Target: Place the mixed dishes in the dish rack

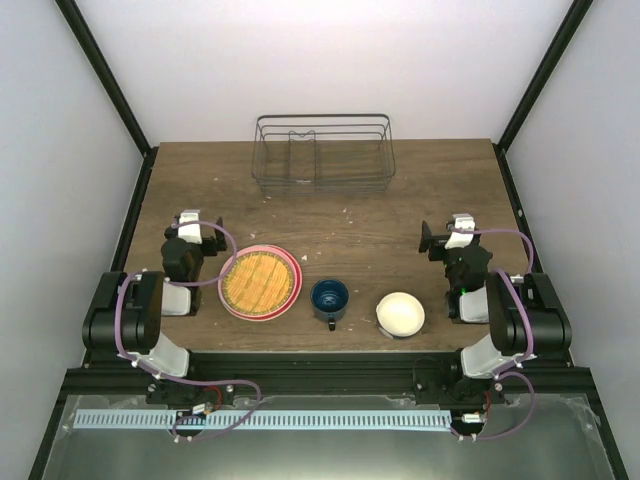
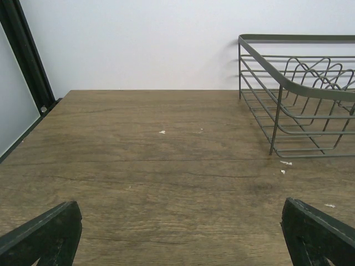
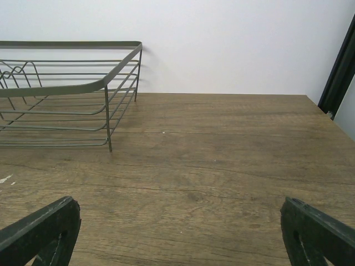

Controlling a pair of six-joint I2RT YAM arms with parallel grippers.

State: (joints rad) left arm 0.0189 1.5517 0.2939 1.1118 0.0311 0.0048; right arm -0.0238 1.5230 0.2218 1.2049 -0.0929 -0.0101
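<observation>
Plates (image 1: 260, 283) beside left pincer (image 1: 195, 220); rack (image 1: 322, 152) well beyond

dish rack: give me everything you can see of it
The dish rack is a rectangular basket of thin dark grey-green wire that looks like coated metal. It has a thicker band as its top rim, side walls of horizontal wires and wavy inner dividers. It stands upright and level, with nothing in it, at the far middle of the wooden table, close to the white back wall. Only the table touches it.
</observation>
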